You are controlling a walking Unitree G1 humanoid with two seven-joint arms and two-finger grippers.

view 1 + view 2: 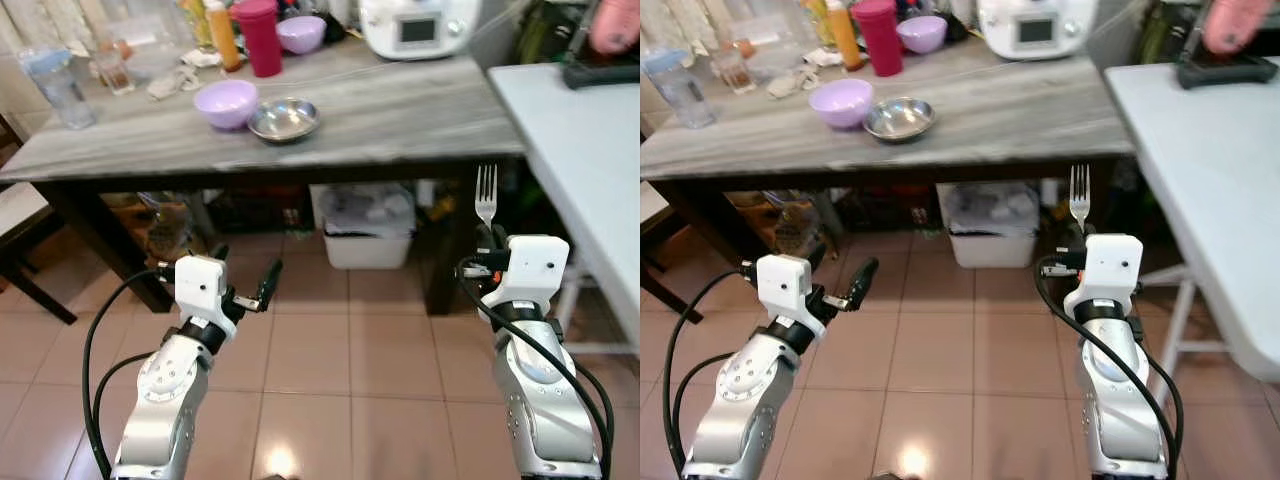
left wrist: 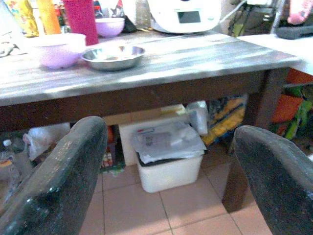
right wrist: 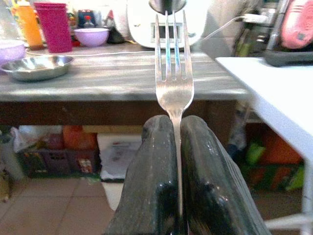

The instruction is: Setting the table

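a robot stands on a tiled floor [image 1: 330,360] facing a long grey table [image 1: 400,115], both arms raised in front of it a little above the tabletop's height. the right gripper [image 3: 177,147] has its two black fingers [image 3: 154,186] pressed together on the handle of a metal fork [image 1: 486,195], which stands upright with its tines pointing up, above the level of the table's front edge near the right-hand leg. the left gripper [image 1: 248,280] hangs over the floor with its fingers [image 2: 63,171] spread wide apart and nothing between them. on the table, a steel bowl [image 1: 284,119] sits just beside a lilac bowl [image 1: 226,103], the two touching or nearly so. behind them stand a tall red cup [image 1: 259,36], an orange bottle [image 1: 222,32] and a second lilac bowl [image 1: 301,33], with a white kitchen appliance [image 1: 418,25] at the back right. a clear plastic jug [image 1: 58,85] stands near the table's left end. under the table a white bin [image 1: 366,225] lined with a plastic bag rests on the tiles. a white table [image 1: 590,150] stands to the robot's right, well apart from the fork, and at its far edge a person's hand [image 1: 614,25] rests on a dark object.
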